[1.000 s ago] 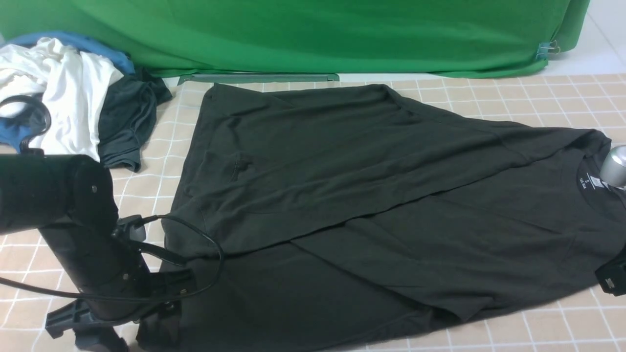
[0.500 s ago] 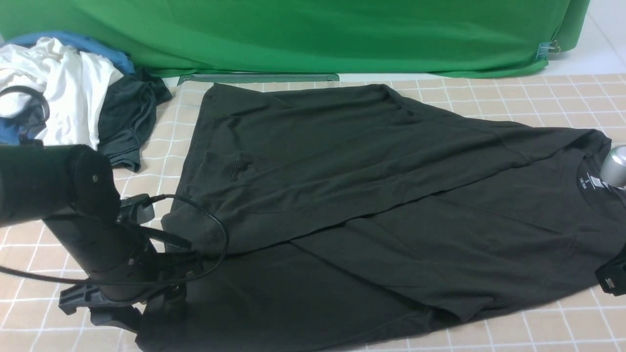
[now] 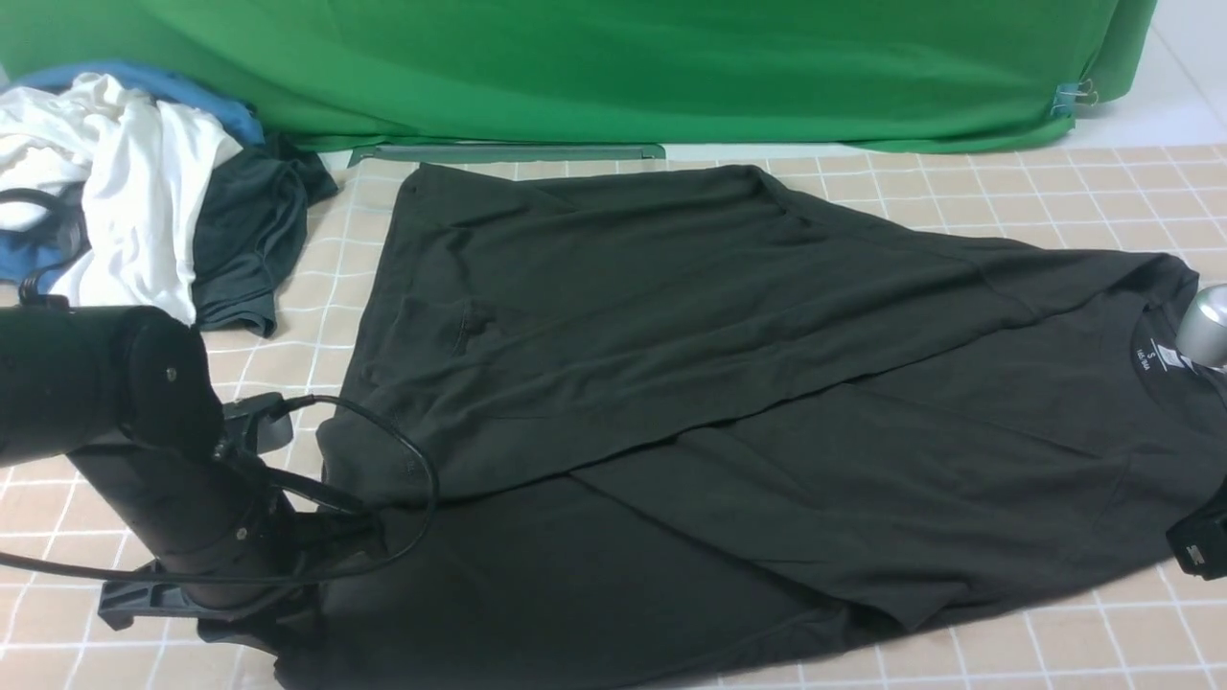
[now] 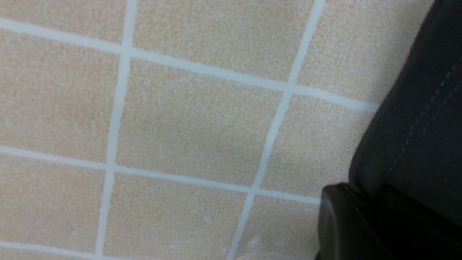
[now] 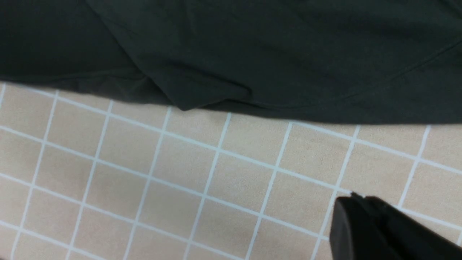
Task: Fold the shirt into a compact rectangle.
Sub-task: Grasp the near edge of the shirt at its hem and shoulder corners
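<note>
One clothes pile far left, apart from shirt; left gripper pinching hem, right gripper pressed together, empty.

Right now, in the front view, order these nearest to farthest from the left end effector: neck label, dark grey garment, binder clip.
1. dark grey garment, rear left, nearest the left end effector.
2. neck label, far right.
3. binder clip, right rear, on green backdrop.
</note>
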Motion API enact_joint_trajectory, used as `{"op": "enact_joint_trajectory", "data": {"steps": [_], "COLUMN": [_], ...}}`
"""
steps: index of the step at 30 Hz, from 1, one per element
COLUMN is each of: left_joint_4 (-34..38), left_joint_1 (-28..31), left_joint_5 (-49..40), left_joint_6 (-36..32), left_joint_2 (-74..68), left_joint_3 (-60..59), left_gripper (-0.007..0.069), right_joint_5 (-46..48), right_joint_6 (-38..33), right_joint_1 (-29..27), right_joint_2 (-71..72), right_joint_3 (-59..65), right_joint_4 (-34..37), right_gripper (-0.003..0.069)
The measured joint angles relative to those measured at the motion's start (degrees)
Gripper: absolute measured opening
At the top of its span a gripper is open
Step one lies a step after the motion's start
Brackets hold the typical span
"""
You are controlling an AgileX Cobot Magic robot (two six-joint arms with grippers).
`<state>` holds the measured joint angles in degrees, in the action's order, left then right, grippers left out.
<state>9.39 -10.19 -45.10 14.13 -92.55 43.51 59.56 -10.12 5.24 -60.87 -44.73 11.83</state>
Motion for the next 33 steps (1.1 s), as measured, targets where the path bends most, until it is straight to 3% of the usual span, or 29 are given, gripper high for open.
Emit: {"op": "enact_joint_trajectory", "data": {"steps": [4,14,19,27,30,33], "left_joint_4": [3.34,6.23,6.32,4.20,2.30,0.57], "left_joint_1": [-0.11,-0.11,-0.11,-0.11,-0.11,-0.11], "left_joint_5": [-2.11,-0.91,-0.67,-4.37,-5.89,-5.95], "left_joint_6": [-0.06,-0.01,0.19,0.40,0.40,0.98], "left_joint_2": [1.76,5.02,5.02,5.02,5.02,5.02], "left_joint_3": [0.42,0.45,0.45,0.45,0.45,0.40], "left_gripper": [0.0020,0.0054,0.0189,0.0508,0.0570,0.0580], "right_joint_5": [0.00,-0.05,-0.05,-0.05,-0.05,-0.05], "right_joint_6": [0.00,0.00,0.00,0.00,-0.05,-0.05], "right_joint_1": [0.00,0.00,0.00,0.00,0.00,0.00], "right_joint_2": [0.00,0.00,0.00,0.00,0.00,0.00], "right_joint_3": [0.00,0.00,0.00,0.00,0.00,0.00], "right_joint_4": [0.00,0.12,0.12,0.12,0.12,0.12], "right_gripper": [0.0031,0.0031,0.0031,0.0031,0.0031,0.0031]}}
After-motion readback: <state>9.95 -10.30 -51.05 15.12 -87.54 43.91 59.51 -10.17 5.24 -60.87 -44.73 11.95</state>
